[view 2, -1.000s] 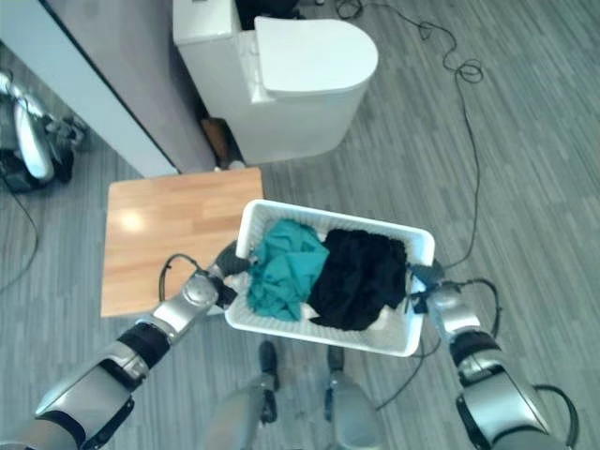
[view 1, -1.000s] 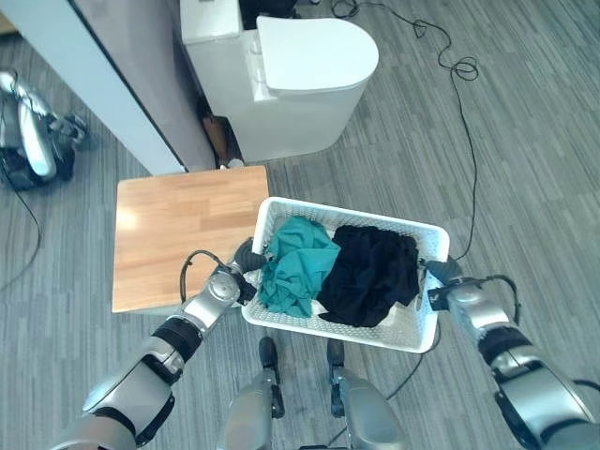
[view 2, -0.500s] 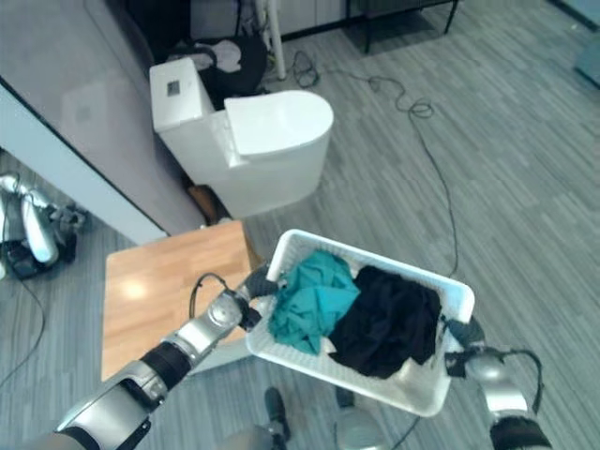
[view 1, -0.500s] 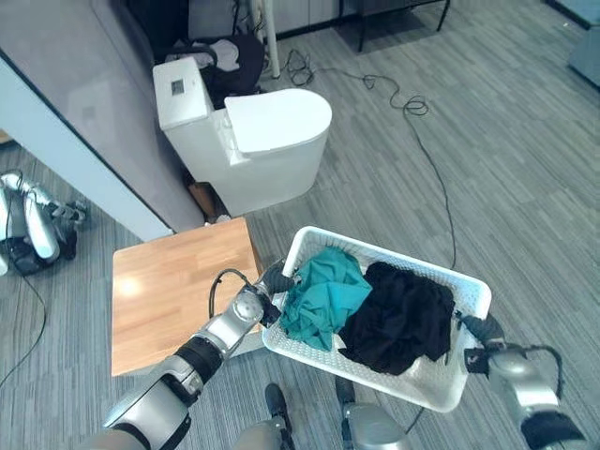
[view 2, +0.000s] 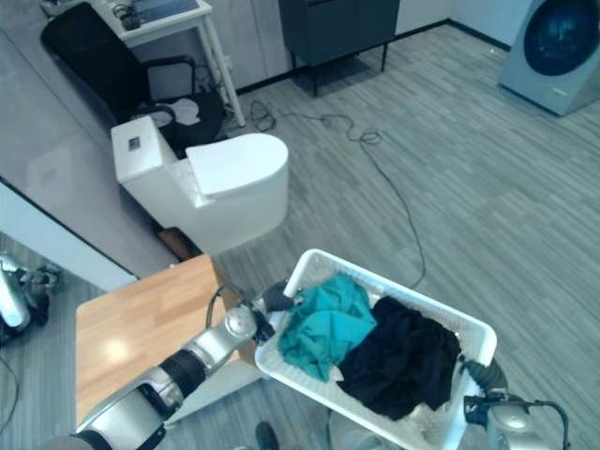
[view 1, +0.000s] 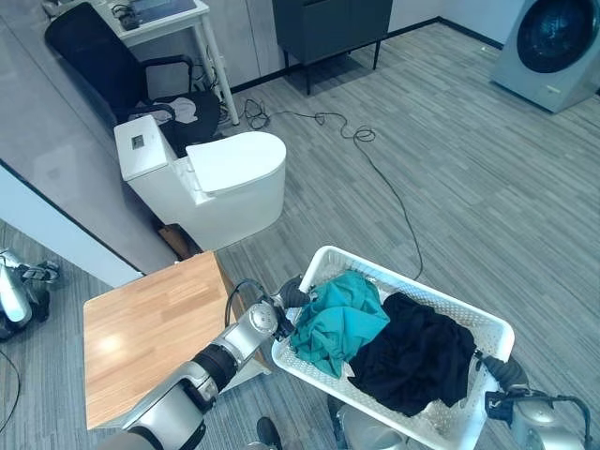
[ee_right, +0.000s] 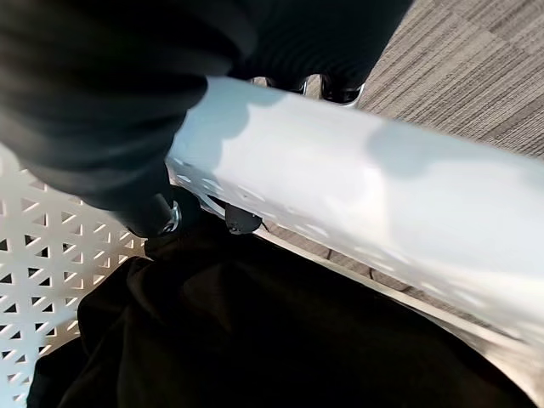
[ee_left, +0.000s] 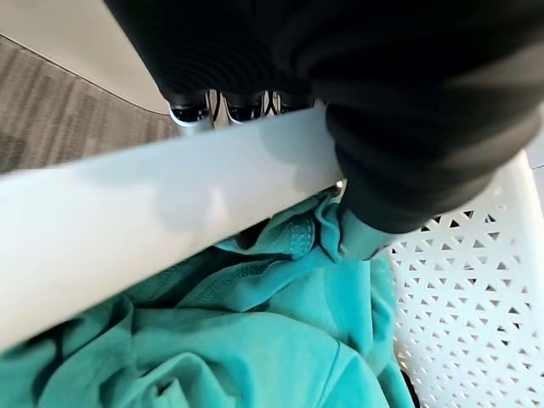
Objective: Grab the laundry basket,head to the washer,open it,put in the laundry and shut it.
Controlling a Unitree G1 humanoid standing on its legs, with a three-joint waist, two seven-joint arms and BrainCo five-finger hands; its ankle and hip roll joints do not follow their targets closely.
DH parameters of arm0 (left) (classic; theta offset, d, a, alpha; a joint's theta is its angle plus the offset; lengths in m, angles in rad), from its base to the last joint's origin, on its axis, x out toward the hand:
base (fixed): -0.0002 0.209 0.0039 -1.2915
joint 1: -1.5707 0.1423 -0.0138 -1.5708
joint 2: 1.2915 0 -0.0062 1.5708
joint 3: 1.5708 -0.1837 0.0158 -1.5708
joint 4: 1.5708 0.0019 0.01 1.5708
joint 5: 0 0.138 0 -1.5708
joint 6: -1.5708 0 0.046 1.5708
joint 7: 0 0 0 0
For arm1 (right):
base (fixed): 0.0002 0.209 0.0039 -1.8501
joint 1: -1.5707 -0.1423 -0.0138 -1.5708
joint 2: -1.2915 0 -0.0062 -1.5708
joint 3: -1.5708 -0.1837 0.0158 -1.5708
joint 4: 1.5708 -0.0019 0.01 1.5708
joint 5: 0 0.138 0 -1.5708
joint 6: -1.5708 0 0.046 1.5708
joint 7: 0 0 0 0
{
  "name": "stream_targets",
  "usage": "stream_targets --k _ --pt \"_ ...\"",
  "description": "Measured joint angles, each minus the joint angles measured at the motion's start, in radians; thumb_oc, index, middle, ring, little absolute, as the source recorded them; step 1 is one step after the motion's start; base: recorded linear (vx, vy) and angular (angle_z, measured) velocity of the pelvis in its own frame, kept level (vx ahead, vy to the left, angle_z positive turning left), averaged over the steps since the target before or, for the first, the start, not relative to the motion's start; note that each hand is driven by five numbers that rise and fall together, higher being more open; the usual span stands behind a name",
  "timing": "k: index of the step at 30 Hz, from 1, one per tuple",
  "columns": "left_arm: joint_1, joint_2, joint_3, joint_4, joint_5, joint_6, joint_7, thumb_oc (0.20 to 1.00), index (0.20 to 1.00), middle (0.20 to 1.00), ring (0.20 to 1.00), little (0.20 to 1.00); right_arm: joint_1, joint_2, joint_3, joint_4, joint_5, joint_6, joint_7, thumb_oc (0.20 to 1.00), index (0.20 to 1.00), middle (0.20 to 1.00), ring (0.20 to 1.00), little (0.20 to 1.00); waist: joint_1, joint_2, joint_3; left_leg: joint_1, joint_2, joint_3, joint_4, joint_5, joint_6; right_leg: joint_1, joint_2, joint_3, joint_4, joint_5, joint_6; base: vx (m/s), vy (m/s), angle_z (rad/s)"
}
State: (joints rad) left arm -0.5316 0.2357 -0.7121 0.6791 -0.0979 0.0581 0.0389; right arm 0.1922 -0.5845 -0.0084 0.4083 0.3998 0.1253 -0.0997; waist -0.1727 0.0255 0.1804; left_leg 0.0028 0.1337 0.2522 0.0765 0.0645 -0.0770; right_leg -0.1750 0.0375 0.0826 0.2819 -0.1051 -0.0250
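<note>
Left eye view shows the white laundry basket (view 1: 487,323) carried in front of the robot, with a teal garment (view 1: 339,314) in its left part and a black garment (view 1: 412,352) in its right part. The left hand (view 1: 284,298) grips the left rim, and in the left wrist view its fingers (ee_left: 208,109) curl around that rim with the thumb inside against the teal cloth. The right hand (view 1: 504,375) is clamped on the right rim in the same manner, as the right wrist view (ee_right: 255,51) shows. The washer (view 1: 550,42) stands far away at the upper right, well apart from the basket. A black cable (view 1: 389,192) lies across the grey floor between the basket and the washer, so I think a foot could catch on it during the walk. The toilet (view 1: 211,183) and the wooden table (view 1: 141,328) are near on the left, and a turn too tight could bump the basket against them.
</note>
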Motion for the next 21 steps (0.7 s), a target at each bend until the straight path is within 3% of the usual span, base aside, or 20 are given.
stream_targets --k 3,4,5,7,8,9,11,14,15,16,17,18,19,21 --pt "0.0 -0.002 0.004 0.004 0.0 -0.004 0.002 0.2 0.2 0.2 0.2 0.2 0.0 -0.004 0.0 0.001 0.001 -0.01 0.0 0.2 0.2 0.2 0.2 0.2 -0.001 -0.012 0.004 -0.036 0.0 -0.112 0.111 0.004 -0.002 0.011 0.01 0.031 -0.001 0.002 -0.002 -0.02 0.012 -0.58" --pt "0.001 0.002 0.003 0.007 -0.001 -0.005 0.004 0.2 0.2 0.2 0.2 0.2 -0.004 -0.007 0.004 0.006 0.01 -0.01 0.0 0.2 0.2 0.2 0.2 0.2 0.008 -0.023 0.01 -0.074 -0.014 -0.215 0.187 -0.015 0.003 0.025 0.021 0.081 -0.013 0.023 0.005 0.0 0.071 -0.7" --pt "0.001 0.002 0.004 0.007 -0.001 -0.005 0.005 0.2 0.2 0.2 0.2 0.2 -0.007 -0.006 0.01 0.01 0.019 -0.011 0.0 0.2 0.2 0.2 0.2 0.2 0.013 -0.024 0.011 -0.078 -0.028 -0.265 0.201 -0.027 0.01 0.033 0.029 0.108 -0.026 0.033 0.012 0.03 0.092 -0.98" --pt "0.003 0.002 0.017 0.008 -0.001 -0.013 0.01 0.2 0.2 0.2 0.2 0.2 -0.023 -0.006 0.014 0.027 0.02 -0.014 0.0 0.2 0.2 0.2 0.2 0.2 0.042 -0.024 0.01 -0.072 -0.09 -0.38 0.162 -0.056 0.008 0.038 0.042 0.184 -0.082 0.071 0.039 0.02 0.102 -1.16" --pt "0.002 0.001 0.029 0.008 -0.001 -0.016 0.012 0.2 0.2 0.2 0.2 0.2 -0.031 0.0 0.02 0.035 0.02 -0.014 0.0 0.2 0.2 0.2 0.2 0.2 0.041 -0.024 0.01 -0.086 -0.112 -0.403 0.153 -0.062 0.017 0.047 0.049 0.213 -0.115 0.092 0.044 0.0 0.14 -1.37" --pt "0.004 0.004 0.033 0.014 -0.003 -0.024 0.023 0.2 0.2 0.2 0.2 0.2 -0.054 0.008 0.039 0.06 0.023 -0.014 0.0 0.2 0.2 0.2 0.2 0.2 0.046 -0.037 0.017 -0.076 -0.187 -0.496 0.089 -0.069 0.027 0.07 0.055 0.289 -0.168 0.139 0.045 0.0 0.144 -1.24" --pt "0.002 0.016 0.041 0.027 -0.003 -0.028 0.025 0.2 0.2 0.2 0.2 0.2 -0.09 0.009 0.067 0.085 0.027 -0.014 0.0 0.2 0.2 0.2 0.2 0.2 0.05 -0.044 0.022 -0.082 -0.235 -0.544 0.059 -0.075 0.037 0.079 0.054 0.319 -0.21 0.164 0.044 0.0 0.212 -1.09" --pt "0.006 0.015 0.04 0.055 -0.005 -0.033 0.026 0.2 0.2 0.2 0.2 0.2 -0.093 0.011 0.082 0.09 0.028 -0.014 0.0 0.2 0.2 0.2 0.2 0.2 -0.004 -0.025 0.026 -0.09 -0.226 -0.49 0.019 -0.071 0.045 0.106 0.089 0.393 -0.239 0.172 0.055 -0.04 0.354 -0.88" --pt "0.006 0.02 0.043 0.055 -0.008 -0.037 0.027 0.2 0.2 0.2 0.2 0.2 -0.126 -0.002 0.089 0.097 0.028 -0.014 0.0 0.2 0.2 0.2 0.2 0.2 -0.005 0.005 0.043 -0.058 -0.209 -0.431 -0.007 -0.059 0.062 0.106 0.113 0.463 -0.248 0.181 0.073 -0.13 0.44 -1.69" --pt "0.006 0.025 0.049 0.053 -0.01 -0.04 0.029 0.2 0.2 0.2 0.2 0.2 -0.165 -0.006 0.089 0.114 0.028 -0.014 0.0 0.2 0.2 0.2 0.2 0.2 -0.006 0.027 0.057 -0.027 -0.199 -0.387 -0.056 -0.067 0.101 0.092 0.127 0.515 -0.249 0.182 0.098 -0.15 0.385 -1.85" --pt "0.006 0.028 0.063 0.048 -0.01 -0.043 0.03 0.2 0.2 0.2 0.2 0.2 -0.185 -0.007 0.09 0.116 0.028 -0.014 0.0 0.2 0.2 0.2 0.2 0.2 0.001 0.028 0.066 -0.024 -0.197 -0.331 -0.078 -0.058 0.116 0.064 0.129 0.545 -0.23 0.164 0.127 -0.12 0.206 -1.94" --pt "0.003 0.039 0.075 0.045 -0.01 -0.052 0.032 0.2 0.2 0.2 0.2 0.2 -0.221 -0.01 0.105 0.118 0.028 -0.014 0.0 0.2 0.2 0.2 0.2 0.2 0.028 0.015 0.087 -0.023 -0.207 -0.238 -0.085 -0.058 0.135 -0.01 0.087 0.436 -0.164 0.151 0.135 -0.11 0.134 -1.83" --pt "0.004 0.054 0.077 0.047 -0.01 -0.055 0.033 0.2 0.2 0.2 0.2 0.2 -0.241 -0.011 0.12 0.122 0.028 -0.013 0.0 0.2 0.2 0.2 0.2 0.2 0.042 0.005 0.098 -0.023 -0.215 -0.191 -0.08 -0.066 0.147 -0.037 0.07 0.393 -0.128 0.152 0.134 -0.14 0.047 -1.6" --pt "0.003 0.06 0.076 0.05 -0.009 -0.055 0.03 0.2 0.2 0.2 0.2 0.2 -0.244 -0.01 0.129 0.133 0.028 -0.01 0.0 0.2 0.2 0.2 0.2 0.2 0.036 0.008 0.116 -0.019 -0.227 -0.163 -0.076 -0.074 0.162 -0.054 0.017 0.303 -0.13 0.141 0.133 -0.09 -0.005 -0.64"
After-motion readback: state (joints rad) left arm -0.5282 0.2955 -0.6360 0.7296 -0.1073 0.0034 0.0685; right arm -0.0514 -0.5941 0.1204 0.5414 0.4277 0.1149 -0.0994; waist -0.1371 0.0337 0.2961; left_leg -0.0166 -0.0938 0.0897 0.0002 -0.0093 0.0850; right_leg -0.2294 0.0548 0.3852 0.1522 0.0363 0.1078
